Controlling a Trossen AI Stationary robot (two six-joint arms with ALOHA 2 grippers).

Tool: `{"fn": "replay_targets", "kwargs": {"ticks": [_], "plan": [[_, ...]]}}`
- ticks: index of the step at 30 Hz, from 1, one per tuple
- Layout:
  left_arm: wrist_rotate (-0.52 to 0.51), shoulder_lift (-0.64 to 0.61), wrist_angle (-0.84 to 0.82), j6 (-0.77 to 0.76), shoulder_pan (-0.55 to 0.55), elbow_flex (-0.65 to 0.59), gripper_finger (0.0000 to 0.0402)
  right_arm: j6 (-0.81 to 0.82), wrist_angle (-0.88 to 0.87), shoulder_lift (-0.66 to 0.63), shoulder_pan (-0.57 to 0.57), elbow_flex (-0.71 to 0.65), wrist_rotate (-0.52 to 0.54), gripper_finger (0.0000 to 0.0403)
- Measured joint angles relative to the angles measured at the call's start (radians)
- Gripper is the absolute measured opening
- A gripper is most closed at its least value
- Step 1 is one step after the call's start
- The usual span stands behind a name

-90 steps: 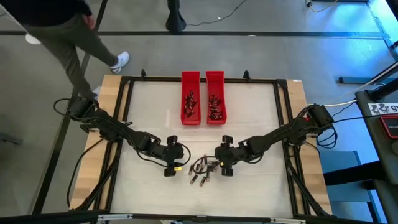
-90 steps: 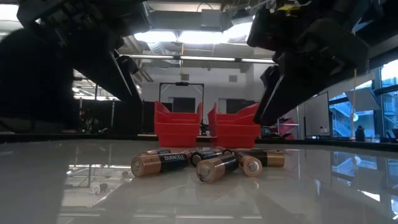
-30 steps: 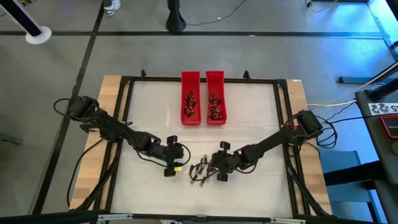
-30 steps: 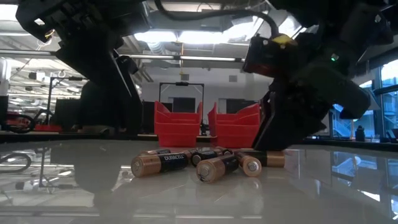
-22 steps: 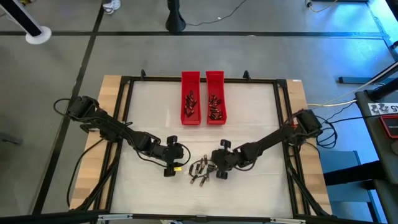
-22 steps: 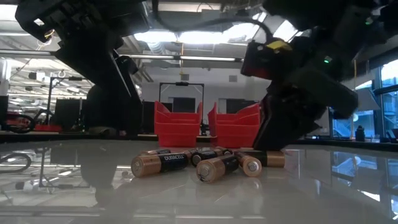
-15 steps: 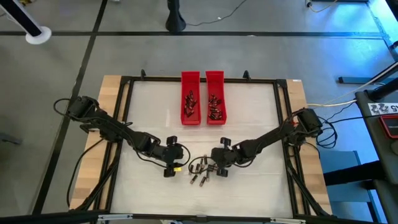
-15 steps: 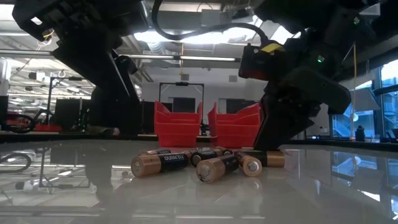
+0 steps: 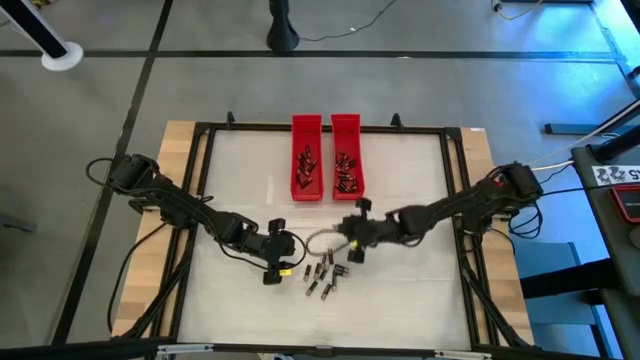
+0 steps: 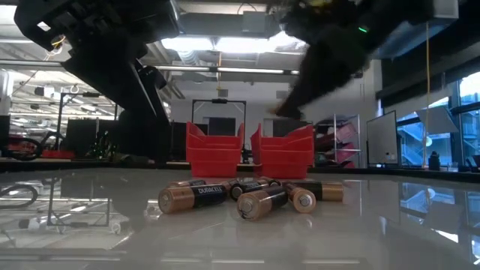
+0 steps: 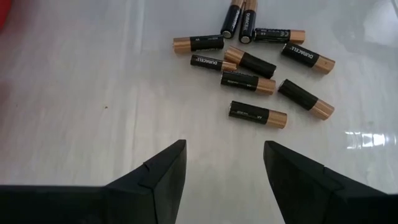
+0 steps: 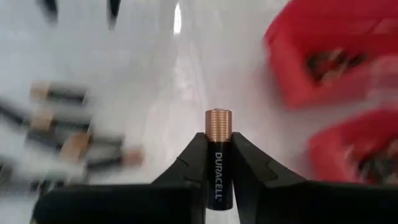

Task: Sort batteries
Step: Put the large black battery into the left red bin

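Right gripper (image 12: 217, 163) clamped on one Duracell battery (image 12: 218, 154), copper end protruding past the fingertips.
Held battery is between the loose battery pile (image 9: 325, 275) and the two red trays (image 9: 326, 157); left gripper (image 11: 224, 163), fingers apart, sits just beside the pile.

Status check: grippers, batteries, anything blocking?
Right gripper shut on one battery, lifted toward red trays. Left gripper open, near loose batteries. Nothing blocking.

right gripper (image 12: 218, 163) clamped (raised), left gripper (image 11: 224, 163) agape
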Motion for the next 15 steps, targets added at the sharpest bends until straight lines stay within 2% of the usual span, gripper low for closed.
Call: {"fn": "replay_targets", "kwargs": {"ticks": [8,12,15], "plan": [[0.000,0.000,0.008,-0.018,0.000,0.000,0.0203,-0.180,0.081,0.006,-0.202,0.131,-0.085,0.0041],[0.000,0.000,0.012,-0.026,0.000,0.000,0.0203,-0.201,0.110,0.005,-0.316,0.175,-0.163,0.0041],[-0.003,0.000,0.023,-0.025,0.000,0.000,0.0203,-0.204,0.195,0.011,-0.390,0.178,-0.264,0.0041]]}}
